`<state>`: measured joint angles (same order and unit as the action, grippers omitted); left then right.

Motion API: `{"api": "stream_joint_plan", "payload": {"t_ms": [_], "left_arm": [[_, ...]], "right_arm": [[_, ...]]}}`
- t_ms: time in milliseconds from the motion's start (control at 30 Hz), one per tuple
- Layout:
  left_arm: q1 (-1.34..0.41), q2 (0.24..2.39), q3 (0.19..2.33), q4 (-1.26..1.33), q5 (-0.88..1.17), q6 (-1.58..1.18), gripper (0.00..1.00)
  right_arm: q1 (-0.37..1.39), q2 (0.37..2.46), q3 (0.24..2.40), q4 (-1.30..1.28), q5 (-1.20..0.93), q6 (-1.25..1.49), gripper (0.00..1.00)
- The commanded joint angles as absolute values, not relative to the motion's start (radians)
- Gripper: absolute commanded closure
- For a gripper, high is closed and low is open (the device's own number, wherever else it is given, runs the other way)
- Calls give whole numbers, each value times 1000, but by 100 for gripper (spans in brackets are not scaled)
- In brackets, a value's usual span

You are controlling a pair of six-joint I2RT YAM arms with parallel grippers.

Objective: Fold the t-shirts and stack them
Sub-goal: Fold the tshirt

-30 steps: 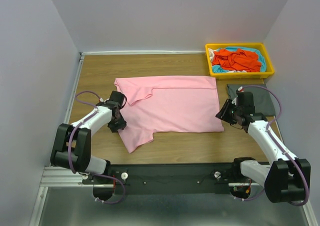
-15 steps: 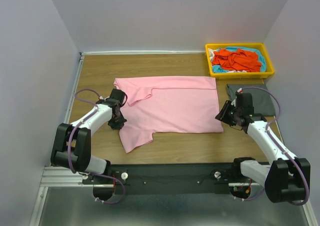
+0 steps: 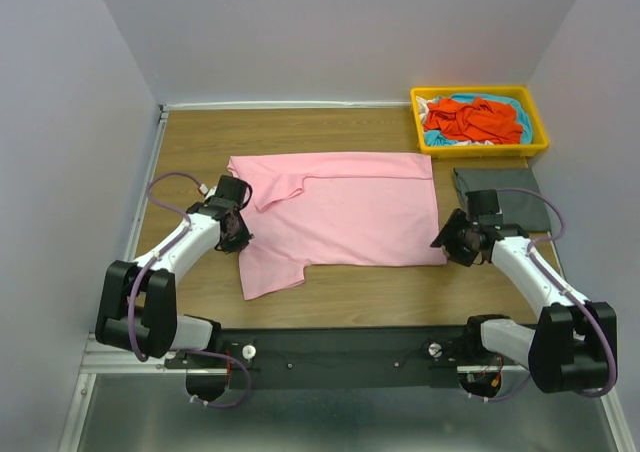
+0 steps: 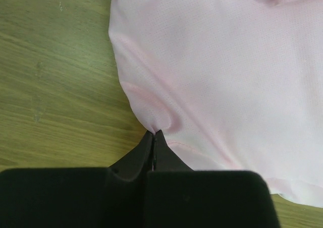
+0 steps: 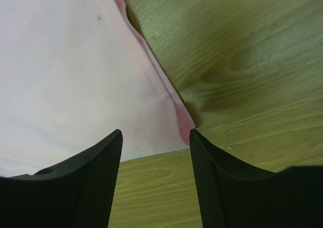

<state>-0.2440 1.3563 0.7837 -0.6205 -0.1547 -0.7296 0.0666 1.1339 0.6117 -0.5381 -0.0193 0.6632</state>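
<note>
Low, reached inward; pinched pink shirt (image 3: 345,212) by left edge with left fingers (image 4: 153,140), spread right fingers (image 3: 449,240) around right corner; lay lengthwise left-to-right.

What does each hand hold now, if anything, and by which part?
The left hand pinches the pink shirt at its left edge. The right hand holds nothing: it stands open over the shirt's near right corner.

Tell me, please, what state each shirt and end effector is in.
pink t-shirt, spread flat, one sleeve folded in
dark grey t-shirt, folded flat
orange-red t-shirt, crumpled in the yellow tray
turquoise t-shirt, crumpled under it
left end effector, shut on the pink t-shirt's edge
right end effector, open at the pink t-shirt's corner
</note>
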Motion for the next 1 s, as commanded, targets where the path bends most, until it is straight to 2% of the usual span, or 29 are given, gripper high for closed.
{"api": "stream_joint_plan", "payload": {"t_ms": [0, 233, 367, 433, 667, 833, 967], "left_arm": [[-247, 1315, 750, -568, -133, -690, 100], [-247, 1290, 716, -545, -123, -666, 100], [-249, 1287, 721, -541, -103, -660, 100], [-248, 1282, 721, -540, -98, -660, 100], [-247, 1279, 719, -537, -95, -657, 100], [-247, 1273, 719, -545, -94, -655, 100], [-245, 1253, 719, -561, -84, -653, 100]], "right_arm": [[72, 1154, 586, -557, 60, 735, 32], [71, 1135, 549, -543, 84, 768, 34], [71, 1074, 557, -557, 81, 763, 52], [71, 1051, 587, -578, 77, 747, 52], [72, 1100, 655, -634, -80, 712, 68], [71, 1146, 609, -555, -141, 745, 71], [69, 1212, 577, -514, -51, 720, 74]]}}
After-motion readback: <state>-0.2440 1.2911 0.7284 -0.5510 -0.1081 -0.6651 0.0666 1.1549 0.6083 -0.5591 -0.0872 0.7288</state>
